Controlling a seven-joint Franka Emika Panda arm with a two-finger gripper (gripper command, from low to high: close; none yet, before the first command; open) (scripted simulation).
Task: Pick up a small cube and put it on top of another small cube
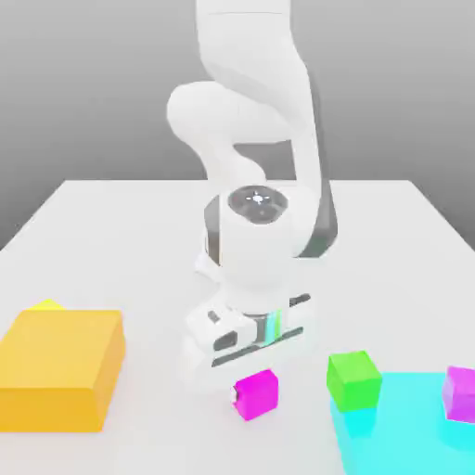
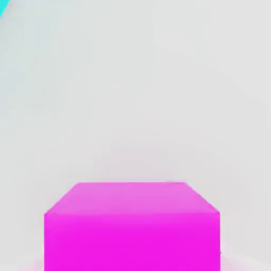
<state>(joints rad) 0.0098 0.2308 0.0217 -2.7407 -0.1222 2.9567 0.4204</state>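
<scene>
I'm at the grasp: my pincer [image 1: 254, 395] grips the magenta cube [image 1: 261, 394] low at the counter [image 1: 167, 278]. Next I should lift, then head toward the exterior view's three o'clock, over the green cube [image 1: 353, 381].

In the exterior view you have three small cubes: magenta [image 1: 256, 394] at six o'clock, green [image 1: 353, 381] at five, violet [image 1: 460, 395] at four. You also have two large blocks, orange [image 1: 60, 369] and cyan [image 1: 399, 450].
</scene>
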